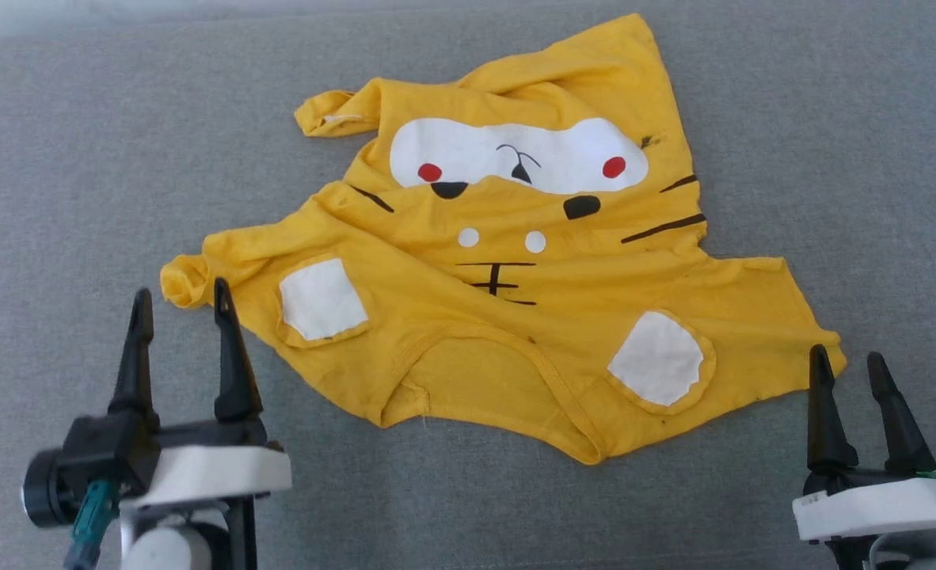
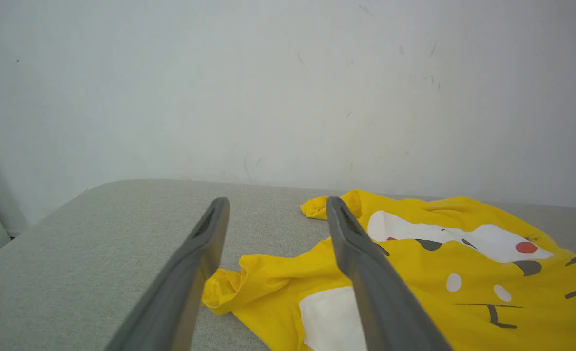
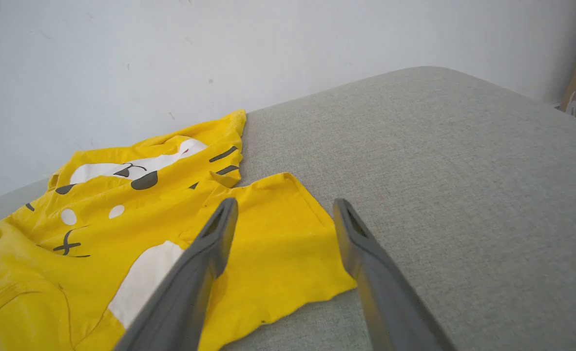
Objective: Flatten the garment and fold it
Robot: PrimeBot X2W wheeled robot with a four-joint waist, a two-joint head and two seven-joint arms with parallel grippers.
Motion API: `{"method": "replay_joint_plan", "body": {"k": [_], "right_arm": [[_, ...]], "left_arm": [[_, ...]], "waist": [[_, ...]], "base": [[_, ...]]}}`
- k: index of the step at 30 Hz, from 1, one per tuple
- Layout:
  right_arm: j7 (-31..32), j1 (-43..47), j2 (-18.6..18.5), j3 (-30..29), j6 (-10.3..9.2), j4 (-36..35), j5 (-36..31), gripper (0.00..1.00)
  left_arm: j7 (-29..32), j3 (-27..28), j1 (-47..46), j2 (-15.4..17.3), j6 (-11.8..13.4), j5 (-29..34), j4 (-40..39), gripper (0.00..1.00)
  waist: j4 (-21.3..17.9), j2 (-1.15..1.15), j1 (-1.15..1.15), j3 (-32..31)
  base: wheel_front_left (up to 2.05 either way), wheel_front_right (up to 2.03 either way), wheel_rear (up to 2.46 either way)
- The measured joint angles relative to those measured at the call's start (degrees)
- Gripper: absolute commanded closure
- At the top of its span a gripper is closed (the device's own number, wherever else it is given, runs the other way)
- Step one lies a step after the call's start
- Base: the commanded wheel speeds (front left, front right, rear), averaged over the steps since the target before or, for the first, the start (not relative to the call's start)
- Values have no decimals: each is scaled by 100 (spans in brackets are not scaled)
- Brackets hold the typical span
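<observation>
T-shirt, yellow: we find it print-up on the grey surface, collar toward us, hem away, sleeves spread left to right. Left hand and right hand: fingers spread, nothing held, pointing forward, one at each sleeve end.

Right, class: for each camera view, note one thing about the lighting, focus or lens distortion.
Head view: soft, even light, the garment sharp, only faint shadows along its folds. Left wrist view: the near fingers look soft and oversized, and the grey surface seems bowed. Right wrist view: the fingers are likewise blurred, the surface edge curved.
</observation>
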Motion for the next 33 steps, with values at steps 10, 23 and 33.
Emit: {"method": "replay_joint_plan", "body": {"k": [10,23,33], "right_arm": [[0,100,2,5,0,-57,-87,0],[760,-252,2,-350,0,-639,-822,0],[3727,-1102,-10,-778,0,-568,-824,0]], "left_arm": [[-53,272,1063,-687,-734,-502,-444,0],[-53,412,1134,-789,-1144,115,-444,0],[-53,365,812,-829,-1252,201,-439,0]], "waist": [[83,0,-1,-198],[226,0,0,-249],[295,0,1,117]], "base": [[0,0,0],[0,0,0],[0,0,0]]}}
